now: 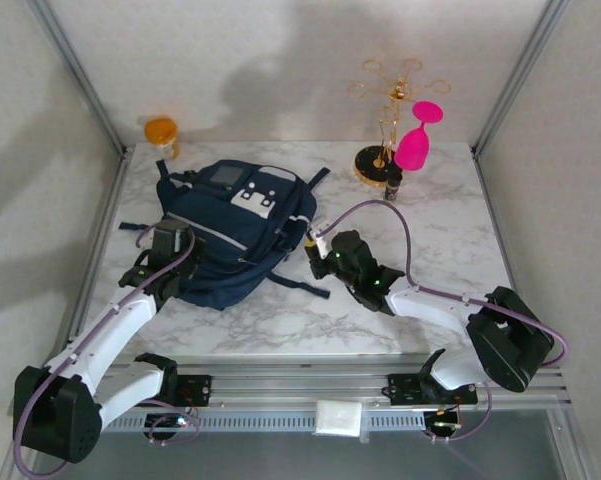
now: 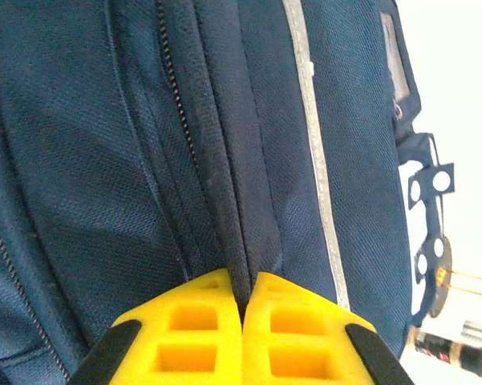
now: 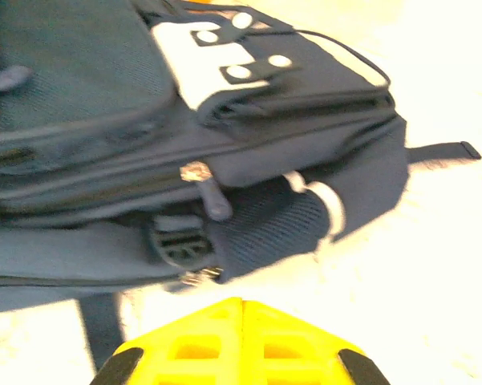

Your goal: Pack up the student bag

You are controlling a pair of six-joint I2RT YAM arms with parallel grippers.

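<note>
I'm looking down on a white, grey-veined marble table [image 1: 430,250]. The student bag [image 1: 235,235], navy with white patches, lies flat on the table's left half, and its dark straps trail onto the surface. A small orange jar [image 1: 161,135] sits at the far left corner. At the far right a gold wire stand [image 1: 370,162] rises from a round dark base. A small dark bottle [image 1: 393,183] stands just beside it, next to a pink goblet [image 1: 418,140]; I cannot tell whether the goblet touches the table.

Marble table [image 1: 430,250] — orange jar [image 1: 161,133] back left; gold rack [image 1: 385,120], pink goblet [image 1: 414,150], dark bottle [image 1: 393,183] back right
</note>
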